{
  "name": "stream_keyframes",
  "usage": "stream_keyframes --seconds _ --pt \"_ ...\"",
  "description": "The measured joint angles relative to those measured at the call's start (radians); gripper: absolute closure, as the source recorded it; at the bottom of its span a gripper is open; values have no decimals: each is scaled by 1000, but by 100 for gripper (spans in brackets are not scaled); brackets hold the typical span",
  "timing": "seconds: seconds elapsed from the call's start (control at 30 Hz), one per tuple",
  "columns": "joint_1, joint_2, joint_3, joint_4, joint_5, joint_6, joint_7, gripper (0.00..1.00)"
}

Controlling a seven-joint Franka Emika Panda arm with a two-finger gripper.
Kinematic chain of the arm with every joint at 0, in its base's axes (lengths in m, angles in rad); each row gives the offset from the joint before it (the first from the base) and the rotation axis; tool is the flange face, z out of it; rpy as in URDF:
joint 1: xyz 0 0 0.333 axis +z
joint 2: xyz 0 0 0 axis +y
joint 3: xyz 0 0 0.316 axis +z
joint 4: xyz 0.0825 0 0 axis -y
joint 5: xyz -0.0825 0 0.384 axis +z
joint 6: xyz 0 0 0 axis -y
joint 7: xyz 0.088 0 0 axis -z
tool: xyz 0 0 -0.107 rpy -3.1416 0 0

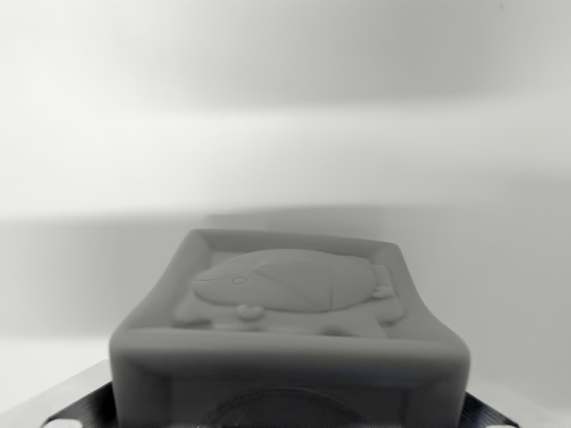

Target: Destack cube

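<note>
Low in my wrist view, close under the camera, sits the cube (pixel 290 330), filling the bottom middle of the picture. It looks grey and matte, like soft rubber or moulded plastic, with rounded corners and edges. Its top face has a raised border framing a sunken panel, and in that panel stands a relief of a plump, rounded animal, with a small eye and stubby feet; I cannot tell which animal it is. On the near face, at the very bottom edge, I can make out the upper arc of a round embossed shape, cut off by the frame.

Beside the cube's lower corners, on the wrist view's left and right, dark ridged pieces (pixel 85 412) poke into sight. They may be parts of my gripper, but I cannot tell, nor can I tell whether my jaws stand apart or are closed on anything. Whether another cube lies under this one is hidden.

Beyond the cube everything is a pale, blurred surface (pixel 285 134) with soft grey bands across it, smooth and featureless. Nothing stands in front of the cube.
</note>
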Motion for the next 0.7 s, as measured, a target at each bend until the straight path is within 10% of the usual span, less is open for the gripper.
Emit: stream_keyframes --seconds 0.5,0.53,0.7 --pt "18 30 -18 9 0 24 0 100" --pt "19 30 -19 9 0 24 0 0" --pt "19 30 -19 9 0 24 0 0"
